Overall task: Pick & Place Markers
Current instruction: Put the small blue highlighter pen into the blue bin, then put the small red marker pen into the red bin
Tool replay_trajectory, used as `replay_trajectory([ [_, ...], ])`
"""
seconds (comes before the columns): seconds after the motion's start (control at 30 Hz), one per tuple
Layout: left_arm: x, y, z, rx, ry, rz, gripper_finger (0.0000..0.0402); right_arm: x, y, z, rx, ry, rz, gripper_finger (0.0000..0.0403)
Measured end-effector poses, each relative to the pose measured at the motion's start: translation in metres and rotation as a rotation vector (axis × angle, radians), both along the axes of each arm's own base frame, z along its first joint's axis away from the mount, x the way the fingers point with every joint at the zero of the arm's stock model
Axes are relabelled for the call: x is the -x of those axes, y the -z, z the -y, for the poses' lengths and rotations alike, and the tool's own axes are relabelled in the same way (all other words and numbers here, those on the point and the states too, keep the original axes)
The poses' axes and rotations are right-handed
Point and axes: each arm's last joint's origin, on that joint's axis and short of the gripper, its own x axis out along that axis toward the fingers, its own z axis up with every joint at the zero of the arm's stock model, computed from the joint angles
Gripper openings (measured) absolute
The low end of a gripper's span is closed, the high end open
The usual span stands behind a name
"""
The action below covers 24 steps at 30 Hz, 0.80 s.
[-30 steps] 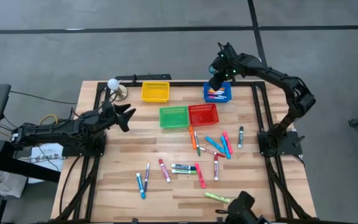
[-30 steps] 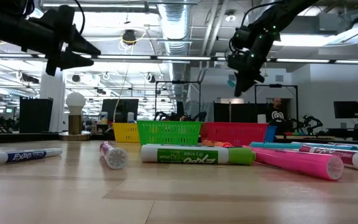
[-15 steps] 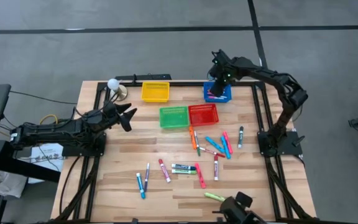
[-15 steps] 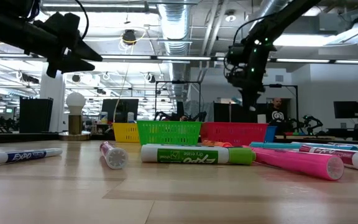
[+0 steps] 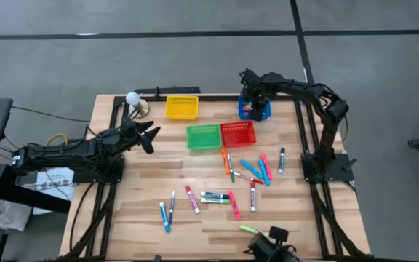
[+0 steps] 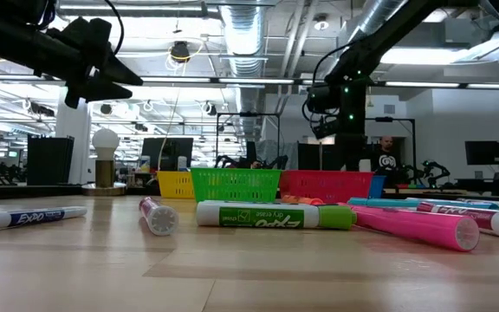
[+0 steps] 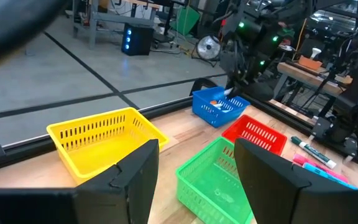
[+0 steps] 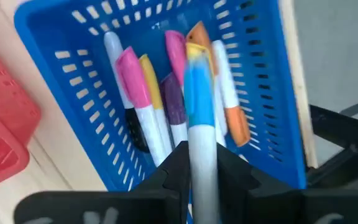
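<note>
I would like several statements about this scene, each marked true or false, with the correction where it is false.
1. The right claw grips a blue-capped marker over the blue basket. True.
2. The blue basket is empty. False: several markers lie in it.
3. The left claw is open and holds nothing. True.
4. The green basket stands apart from the red basket. False: they stand side by side, touching.
5. The yellow basket holds markers. False: it looks empty.
</note>
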Motion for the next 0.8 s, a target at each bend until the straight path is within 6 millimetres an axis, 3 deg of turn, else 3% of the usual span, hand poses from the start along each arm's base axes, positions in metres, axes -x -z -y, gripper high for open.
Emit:
replay_trajectory([
  [0.33,0.000,0.000,0.000,0.000,0.000,0.000,0.0209,-0.002,0.021,0.002,-0.055,-0.038,-0.064,0.0012],
  [0.67,0.000,0.000,0.000,0.000,0.000,0.002,0.0209,-0.003,0.016,0.004,-0.033,-0.035,-0.046,0.0008],
  [0.8,-0.001,-0.002,0.000,-0.005,0.018,0.014,0.0209,-0.009,-0.003,0.008,-0.030,-0.012,-0.015,0.0005],
])
